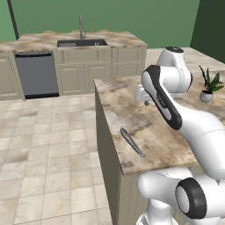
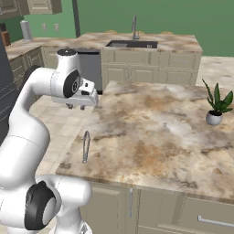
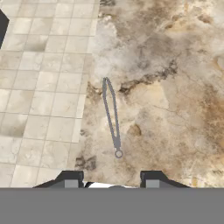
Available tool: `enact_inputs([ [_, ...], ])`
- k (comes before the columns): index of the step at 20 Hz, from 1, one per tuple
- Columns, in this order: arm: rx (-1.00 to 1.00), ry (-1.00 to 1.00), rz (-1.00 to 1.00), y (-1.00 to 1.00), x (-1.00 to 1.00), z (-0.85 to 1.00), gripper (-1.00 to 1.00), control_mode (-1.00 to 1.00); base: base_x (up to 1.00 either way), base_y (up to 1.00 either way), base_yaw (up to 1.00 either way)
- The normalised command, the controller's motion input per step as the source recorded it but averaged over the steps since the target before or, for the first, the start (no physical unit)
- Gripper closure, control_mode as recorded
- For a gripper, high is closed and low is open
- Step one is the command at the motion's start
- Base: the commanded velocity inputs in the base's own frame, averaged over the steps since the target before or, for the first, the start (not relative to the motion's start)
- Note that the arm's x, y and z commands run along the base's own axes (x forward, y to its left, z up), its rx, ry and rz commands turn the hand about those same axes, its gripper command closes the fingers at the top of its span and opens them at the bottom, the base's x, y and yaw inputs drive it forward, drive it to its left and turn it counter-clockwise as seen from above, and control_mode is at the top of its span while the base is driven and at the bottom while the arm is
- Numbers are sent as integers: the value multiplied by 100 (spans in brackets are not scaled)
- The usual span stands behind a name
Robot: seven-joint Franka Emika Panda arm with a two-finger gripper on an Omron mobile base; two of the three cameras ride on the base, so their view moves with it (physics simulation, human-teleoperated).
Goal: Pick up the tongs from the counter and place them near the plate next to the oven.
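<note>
The tongs (image 1: pixel 132 142) (image 2: pixel 85 146) (image 3: pixel 111 118) lie flat on the beige marbled counter (image 1: pixel 158 145) (image 2: pixel 151 132) (image 3: pixel 175 87), close to its edge above the tiled floor. Their arms are nearly closed, and the ringed joint end points toward the hand in the hand view. My gripper (image 1: pixel 145 102) (image 2: pixel 76 106) (image 3: pixel 110 181) hovers well above the counter, beyond the tongs along that edge. It is open with nothing between its fingers. The plate is out of view. A dark appliance front (image 2: pixel 3 96) shows at the far left; I cannot tell if it is the oven.
A small potted plant (image 1: pixel 207 90) (image 2: pixel 215 109) stands on the counter's far side. Across the tiled floor (image 1: pixel 44 145) runs a back counter with a sink and tap (image 1: pixel 82 42) (image 2: pixel 132 44) and a dark dishwasher (image 1: pixel 36 74).
</note>
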Motion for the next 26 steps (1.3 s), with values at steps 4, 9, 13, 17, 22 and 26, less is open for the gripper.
enact_inputs([
  [4,0,2,2,2,0,-21,-100,-100,0,0,0],
  [9,-4,6,14,2,0,-56,-100,-100,0,0,0],
  [13,-13,4,15,0,0,-73,-100,-100,0,0,0],
  [17,-13,9,12,0,8,-65,-100,-100,0,0,0],
  [22,-6,12,1,0,19,-52,-100,-100,0,0,0],
  [26,0,2,0,0,20,-40,-100,-100,0,0,0],
])
